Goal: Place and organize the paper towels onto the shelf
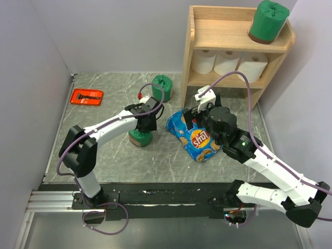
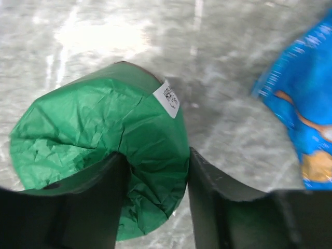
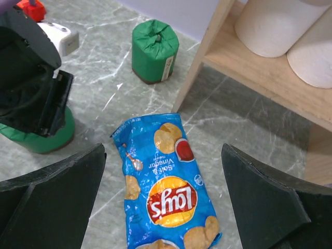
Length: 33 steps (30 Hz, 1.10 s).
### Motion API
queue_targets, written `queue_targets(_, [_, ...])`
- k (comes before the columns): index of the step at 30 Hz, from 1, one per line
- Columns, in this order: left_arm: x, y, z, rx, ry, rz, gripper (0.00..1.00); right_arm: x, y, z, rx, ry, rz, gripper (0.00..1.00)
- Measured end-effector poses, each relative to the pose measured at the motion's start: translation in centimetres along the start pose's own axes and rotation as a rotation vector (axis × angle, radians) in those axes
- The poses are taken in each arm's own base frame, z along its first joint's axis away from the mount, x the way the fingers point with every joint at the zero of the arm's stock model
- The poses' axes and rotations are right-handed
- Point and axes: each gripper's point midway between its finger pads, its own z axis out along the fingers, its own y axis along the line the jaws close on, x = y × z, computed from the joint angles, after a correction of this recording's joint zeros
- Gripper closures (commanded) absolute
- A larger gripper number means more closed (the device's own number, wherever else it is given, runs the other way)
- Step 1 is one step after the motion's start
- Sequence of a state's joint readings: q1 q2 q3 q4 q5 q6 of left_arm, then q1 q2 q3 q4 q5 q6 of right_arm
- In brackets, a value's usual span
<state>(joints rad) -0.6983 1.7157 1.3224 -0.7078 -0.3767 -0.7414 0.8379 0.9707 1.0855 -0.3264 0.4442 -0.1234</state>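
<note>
blue chip bag [image 3: 165, 181] w/ Lay's logo, Salt & Vinegar

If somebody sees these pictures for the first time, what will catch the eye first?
Probably the bright blue chip bag, lying flat in the middle of the table. Just left of it, the left gripper is letting go of a green-wrapped roll. At the back right, the wooden shelf holds three white rolls below and one green roll on top.

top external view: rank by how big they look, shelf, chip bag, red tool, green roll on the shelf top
1. shelf
2. chip bag
3. green roll on the shelf top, nearer the camera, so flattered
4. red tool
</note>
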Motion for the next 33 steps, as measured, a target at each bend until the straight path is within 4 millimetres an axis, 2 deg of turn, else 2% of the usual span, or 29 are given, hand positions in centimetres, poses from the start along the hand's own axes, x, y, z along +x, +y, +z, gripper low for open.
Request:
queue_targets(2, [0.1,-0.9,-0.4,0.023,-0.003,0.011,0.33,0.1,0.1,0.0,-0.002,0.002,0.002,0.0])
queue_targets(3, [0.0,-1.3,-0.7,0.034,-0.004,0.014,0.22,0.1,0.1,0.0,-0.006,0.003,0.002,0.0])
queue_targets(5, [0.0,-1.8,-0.9,0.052,-0.008,0.021,0.13,0.2,0.3,0.0,-0.017,0.004,0.004,0.01])
queue_targets(6, [0.0,-2.0,-1.1,0.06,-0.006,0.024,0.03,0.3,0.4,0.0,-0.022,0.006,0.005,0.01])
queue_targets(7, [-0.1,-2.1,-1.3,0.066,-0.007,0.025,0.01,0.4,0.6,0.0,-0.031,0.008,0.007,0.0])
queue_targets(11, [-1.1,-2.2,-2.5,0.091,-0.025,0.022,0.04,0.7,1.7,0.1,-0.085,0.02,0.019,0.01])
queue_targets(14, [-2.8,-2.0,-4.2,0.129,-0.061,-0.009,0.04,1.2,3.0,0.4,-0.14,0.041,0.03,0.03])
queue_targets(17, [-5.1,-0.8,-5.6,0.172,-0.093,-0.061,0.04,2.1,4.6,1.1,-0.194,0.079,0.051,0.07])
queue_targets(21, [-9.0,3.9,-6.2,0.183,-0.149,-0.19,0.04,2.9,6.7,2.1,-0.253,0.136,0.112,0.13])
queue_targets(24, [-10.3,9.0,-5.8,0.119,-0.184,-0.286,0.04,3.0,8.5,3.1,-0.292,0.172,0.159,0.14])
queue_targets(28, [-9.8,14.5,-5.5,0.002,-0.212,-0.376,0.04,2.8,11.7,5.1,-0.346,0.225,0.186,0.16])
queue_targets(33, [-7.1,20.6,-4.8,-0.168,-0.204,-0.468,0.04,3.5,17.3,7.8,-0.416,0.309,0.187,0.2])
